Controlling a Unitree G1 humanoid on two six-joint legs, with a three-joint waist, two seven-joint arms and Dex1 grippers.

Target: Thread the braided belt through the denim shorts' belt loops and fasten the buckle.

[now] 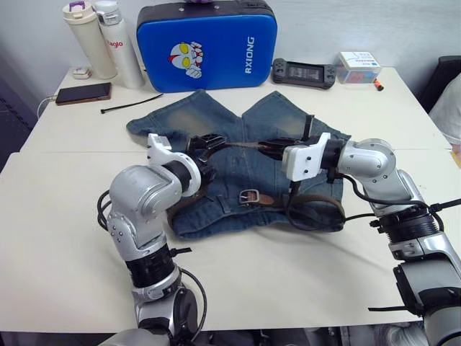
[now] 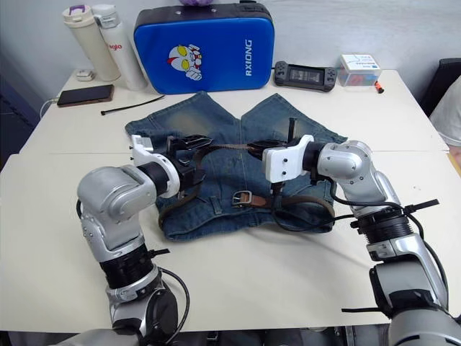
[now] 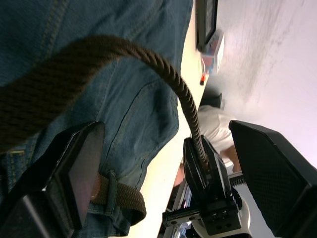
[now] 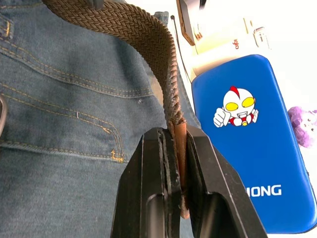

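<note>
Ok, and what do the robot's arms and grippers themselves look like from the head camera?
Both arms are rounded silver-grey metal shells with black ribbed joint sections and loose black cables running beside the forearms. Each wrist ends in a white block housing. The left gripper and right gripper each have two black fingers. No markings are readable.

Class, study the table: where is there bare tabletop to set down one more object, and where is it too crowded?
Free: the wide near strip in front of the denim shorts, and the right side between the shorts and the table edge. Crowded: the back row, with two bottles, phone, cable tie, blue case, game controller and small box.
</note>
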